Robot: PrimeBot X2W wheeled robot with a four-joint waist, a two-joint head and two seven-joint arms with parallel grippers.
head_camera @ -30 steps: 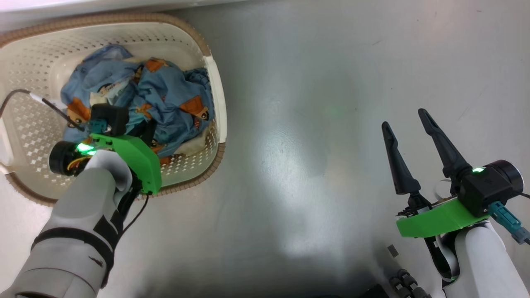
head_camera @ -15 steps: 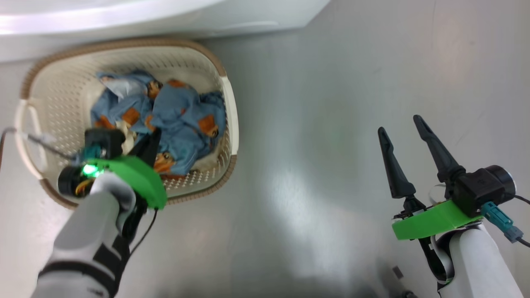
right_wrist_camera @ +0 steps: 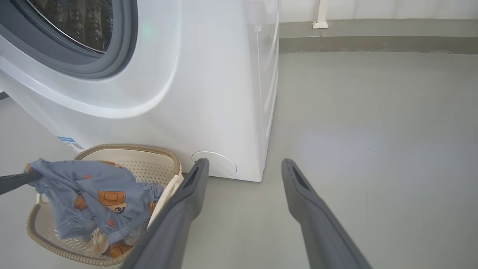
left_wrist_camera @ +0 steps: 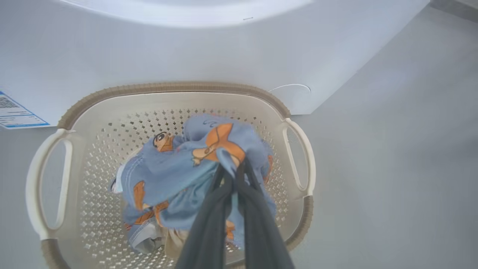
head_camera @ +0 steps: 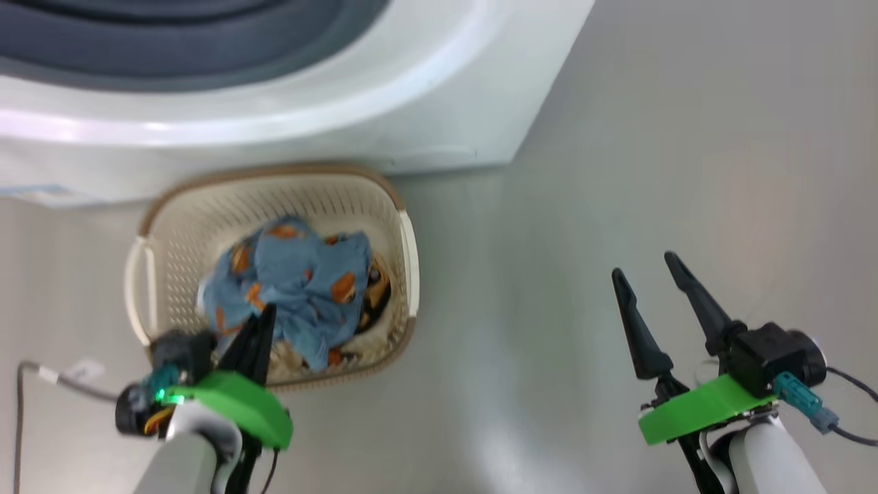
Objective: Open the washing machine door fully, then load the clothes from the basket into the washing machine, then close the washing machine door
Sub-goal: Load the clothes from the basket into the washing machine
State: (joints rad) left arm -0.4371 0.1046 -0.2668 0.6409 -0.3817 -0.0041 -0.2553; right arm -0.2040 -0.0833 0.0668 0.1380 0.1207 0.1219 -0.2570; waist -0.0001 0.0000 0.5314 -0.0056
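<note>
The left gripper [left_wrist_camera: 234, 169] had its two dark fingers pressed together on a fold of the clothes [left_wrist_camera: 175, 172], pinching the light blue fabric beside an orange figure. The bundle hung from that pinch and trailed down into the basket [left_wrist_camera: 168, 88], inside the brown rim. The right gripper [head_camera: 645, 266] stood spread wide with nothing between its fingers, well apart from the basket, over bare grey floor [right_wrist_camera: 373, 130]. That floor lay open to the right of the basket and the machine, running back to a low kerb [right_wrist_camera: 373, 44] at the wall.

The basket's far rim sat just beside the front of the washing machine [right_wrist_camera: 216, 86]; whether the two touched could not be told. Higher on that front, the grey-blue gasket [right_wrist_camera: 125, 52] ringed the opening, with the steel drum [right_wrist_camera: 82, 22] showing inside.

In the left wrist view the fingers covered the middle of the bundle. The opening was cut off by the frame edge in the head and right wrist views. The head view was blurred. A blue label sticker [left_wrist_camera: 16, 112] was cropped at the edge, its print too small to read.

The clothes were crumpled, light blue with orange-and-cream cartoon figures, and a scrap of cream fabric showed at the bottom.
</note>
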